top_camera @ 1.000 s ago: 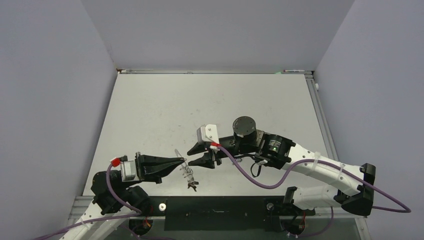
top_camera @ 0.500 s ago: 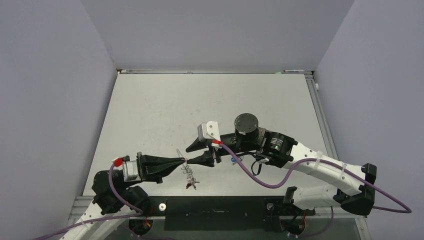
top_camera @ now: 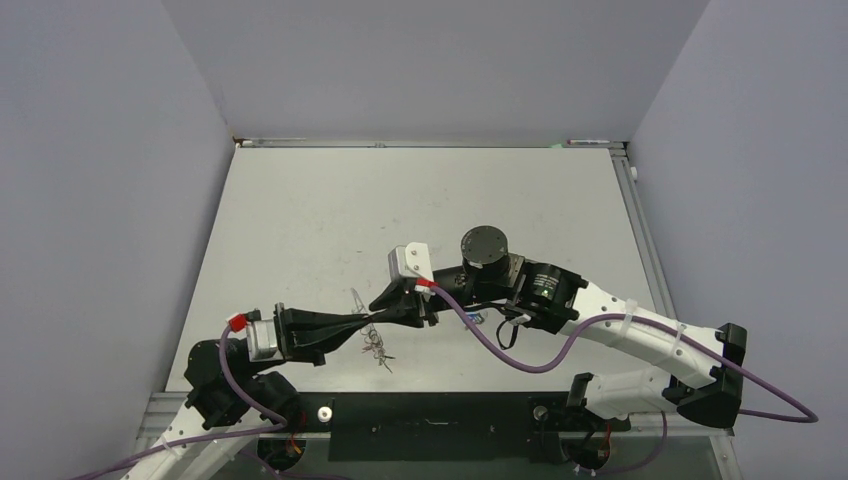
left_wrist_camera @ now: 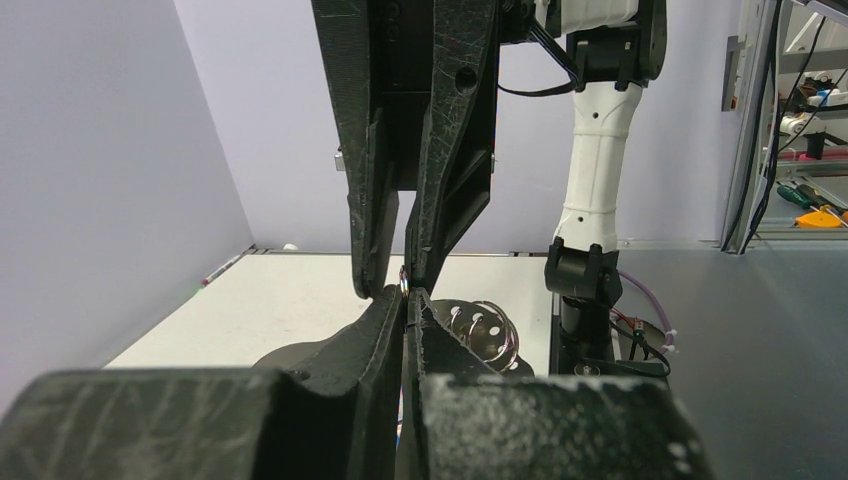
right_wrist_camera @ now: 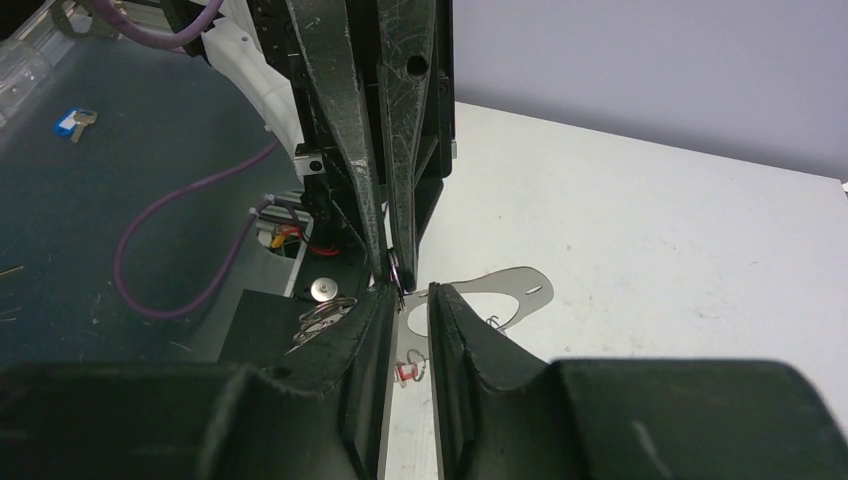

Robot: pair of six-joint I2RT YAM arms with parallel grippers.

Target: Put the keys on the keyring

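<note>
Left gripper: reaches in from 9 o'clock. Its fingers are pressed together on the edge of the keyring; the exact point of the grip is hidden behind the fingers.
Right gripper: comes in from 3 o'clock and meets the left one tip to tip. Its fingers are slightly parted, and a strip of white table shows between them in the right wrist view.
Keyring: a flat grey plate held above the table toward its 7 o'clock part. From above it appears nearly edge-on. From the left wrist its holed face shows at 4 o'clock of the fingertips.
Split ring: a tiny wire loop right where the two pairs of tips come together. Whether either gripper clasps it cannot be told.
Keys: a small dark cluster hanging under the plate, at 5 o'clock of the left gripper's tips.
Red tag: seen low through the gap in the right gripper's fingers.
Blue-tagged key: lies well apart on a dark surface, at 10 o'clock in the right wrist view.
</note>
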